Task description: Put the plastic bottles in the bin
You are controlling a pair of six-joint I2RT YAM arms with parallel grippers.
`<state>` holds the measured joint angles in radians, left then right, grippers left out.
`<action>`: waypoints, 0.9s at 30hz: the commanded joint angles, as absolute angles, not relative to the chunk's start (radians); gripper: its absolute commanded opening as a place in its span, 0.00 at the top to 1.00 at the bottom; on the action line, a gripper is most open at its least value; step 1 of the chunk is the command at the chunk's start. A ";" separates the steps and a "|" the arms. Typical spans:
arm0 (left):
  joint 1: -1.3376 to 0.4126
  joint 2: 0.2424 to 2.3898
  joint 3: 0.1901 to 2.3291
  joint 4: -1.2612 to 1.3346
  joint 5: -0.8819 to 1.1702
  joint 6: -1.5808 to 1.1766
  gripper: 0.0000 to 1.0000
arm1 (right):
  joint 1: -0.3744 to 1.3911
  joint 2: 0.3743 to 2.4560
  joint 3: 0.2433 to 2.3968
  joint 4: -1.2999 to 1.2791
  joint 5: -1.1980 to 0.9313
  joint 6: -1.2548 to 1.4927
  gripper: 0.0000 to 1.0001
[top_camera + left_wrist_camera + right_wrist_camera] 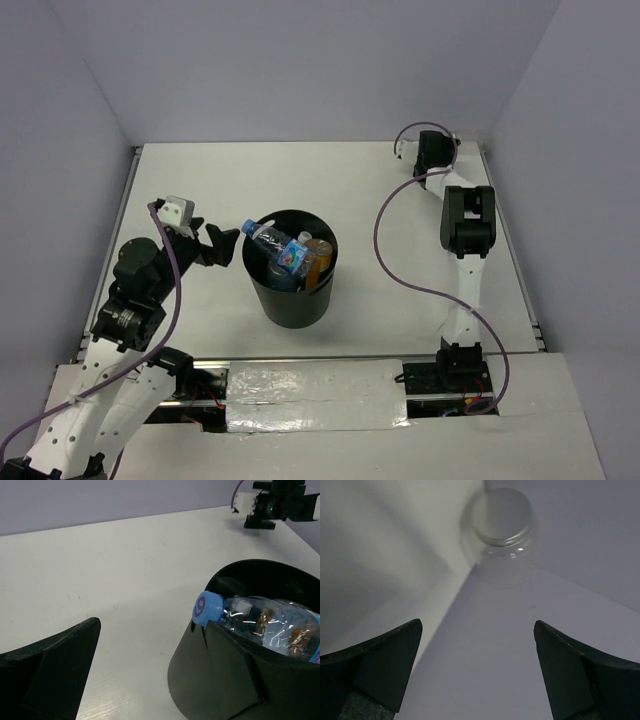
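Observation:
The black bin [290, 300] stands mid-table with several plastic bottles inside. A clear bottle with a blue label [277, 245] leans on the left rim, its blue cap [207, 609] sticking out over the edge. An orange bottle [318, 258] lies beside it. My left gripper [208, 238] is open and empty just left of the bin [280, 580]; in its wrist view it shows low at the frame's two sides. My right gripper [422, 155] is open and empty at the far right corner. A plain clear bottle [502, 522] lies ahead of its fingers, blurred, apart from the gripper [477, 650].
Grey walls close the table at the back and both sides. The right arm [468, 225] stretches along the right side with its purple cable looping toward the middle. The right gripper [272, 505] shows far back in the left wrist view.

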<state>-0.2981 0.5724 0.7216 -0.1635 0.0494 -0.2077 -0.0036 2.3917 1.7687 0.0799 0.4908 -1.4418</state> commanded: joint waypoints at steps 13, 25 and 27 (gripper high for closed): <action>-0.253 0.656 0.710 -0.127 0.012 -0.167 0.01 | -0.110 2.776 2.356 0.113 0.416 -1.637 0.00; -0.227 0.654 0.706 -0.121 0.028 -0.163 0.01 | -0.117 2.862 2.470 0.086 0.238 -1.568 0.01; -0.226 0.644 0.701 -0.117 0.029 -0.163 0.01 | -0.115 2.868 2.494 0.072 0.223 -1.542 0.02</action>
<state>-0.2329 0.6655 0.7113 -0.1635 0.0238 -0.1825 -0.1204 2.8349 2.4248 0.0834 0.2886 -1.5845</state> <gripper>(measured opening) 0.994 0.990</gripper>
